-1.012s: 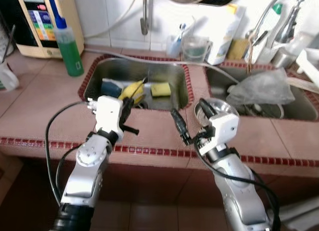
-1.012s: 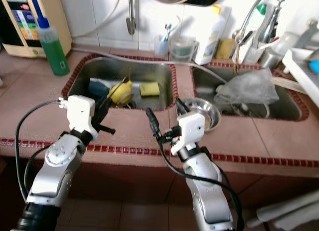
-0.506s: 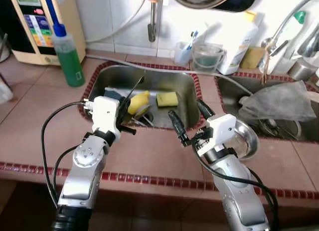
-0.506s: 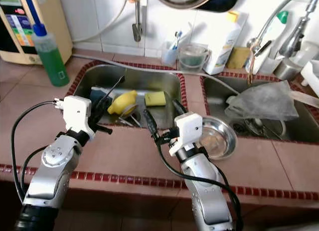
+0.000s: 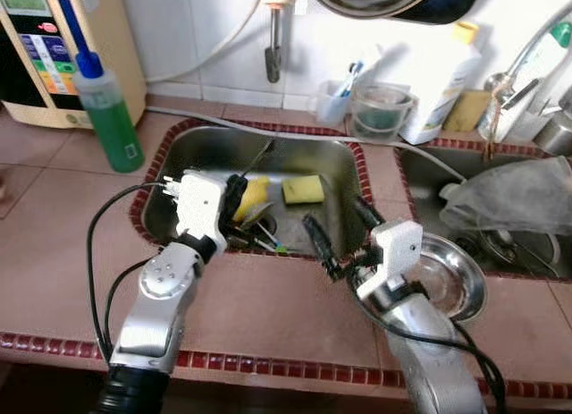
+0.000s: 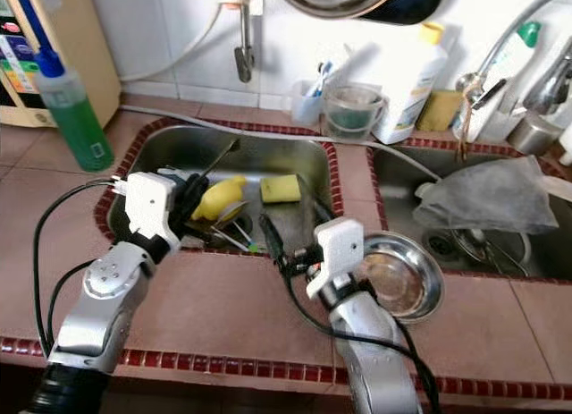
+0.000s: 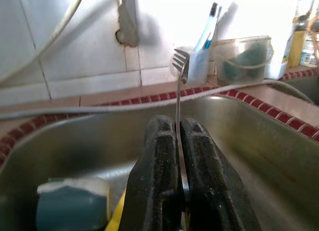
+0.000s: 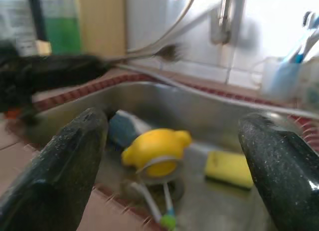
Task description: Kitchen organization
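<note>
My left claw pinches a fork about level over the near-left sink; my right claw hovers spread at its near rim.

A green soap bottle stands on the tiled counter beside a water purifier.

Pinkish-brown tiled counter edged in dark red mosaic, steel sink, yellow sponge, green soap bottle capped blue, possibly teal-and-white sponge, black pincer fingers
</note>
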Available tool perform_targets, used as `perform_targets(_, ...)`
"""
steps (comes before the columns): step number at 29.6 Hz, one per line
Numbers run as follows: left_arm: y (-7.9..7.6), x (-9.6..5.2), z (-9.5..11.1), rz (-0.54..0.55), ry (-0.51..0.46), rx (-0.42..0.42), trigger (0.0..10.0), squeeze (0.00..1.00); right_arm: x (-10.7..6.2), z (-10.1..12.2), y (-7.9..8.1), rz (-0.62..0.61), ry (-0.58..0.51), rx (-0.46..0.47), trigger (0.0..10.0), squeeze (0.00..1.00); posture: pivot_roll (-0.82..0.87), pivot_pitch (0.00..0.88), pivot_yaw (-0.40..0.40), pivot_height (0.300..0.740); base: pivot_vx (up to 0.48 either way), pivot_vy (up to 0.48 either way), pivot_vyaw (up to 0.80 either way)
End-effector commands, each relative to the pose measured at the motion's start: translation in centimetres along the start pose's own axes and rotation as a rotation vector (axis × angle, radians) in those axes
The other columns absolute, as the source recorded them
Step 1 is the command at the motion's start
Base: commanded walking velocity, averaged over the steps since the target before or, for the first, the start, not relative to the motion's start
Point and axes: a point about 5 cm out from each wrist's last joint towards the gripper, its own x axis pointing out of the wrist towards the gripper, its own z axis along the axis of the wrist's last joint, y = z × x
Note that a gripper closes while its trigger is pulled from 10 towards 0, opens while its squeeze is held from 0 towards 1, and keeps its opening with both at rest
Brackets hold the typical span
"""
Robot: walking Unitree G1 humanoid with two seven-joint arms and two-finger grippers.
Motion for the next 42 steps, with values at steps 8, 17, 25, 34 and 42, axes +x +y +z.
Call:
perform_targets(8,0.4,2.2,-0.1,-0.135,0.011,0.122,10.0,0.0,-2.1,1.0,1.2,0.042,0.024,0.017,10.0,0.0,-0.12,0.135,-0.02,0.74,0.0,0.0,0.0)
perform_targets(17,1.7,2.6,-1.3,-0.203,0.084,0.206,10.0,0.0,-3.2,1.9,1.2,0.002,0.027,0.033,10.0,0.0,-0.16,0.154,0.014,0.74,0.0,0.0,0.0)
perform_targets(25,4.5,2.0,-1.9,-0.184,0.13,0.249,10.0,0.0,-4.5,2.8,1.3,-0.046,0.044,0.053,10.0,0.0,-0.2,0.181,0.031,0.74,0.0,0.0,0.0)
perform_targets(34,5.5,1.5,-2.1,-0.212,0.149,0.27,10.0,0.0,-5.9,2.9,2.0,-0.065,0.084,0.066,10.0,0.0,-0.21,0.221,0.049,0.74,0.0,0.0,0.0)
perform_targets(42,5.4,1.9,-2.0,-0.233,0.145,0.262,10.0,0.64,-6.3,3.0,2.1,-0.082,0.097,0.071,10.0,0.0,-0.22,0.228,0.057,0.74,0.0,0.0,0.0)
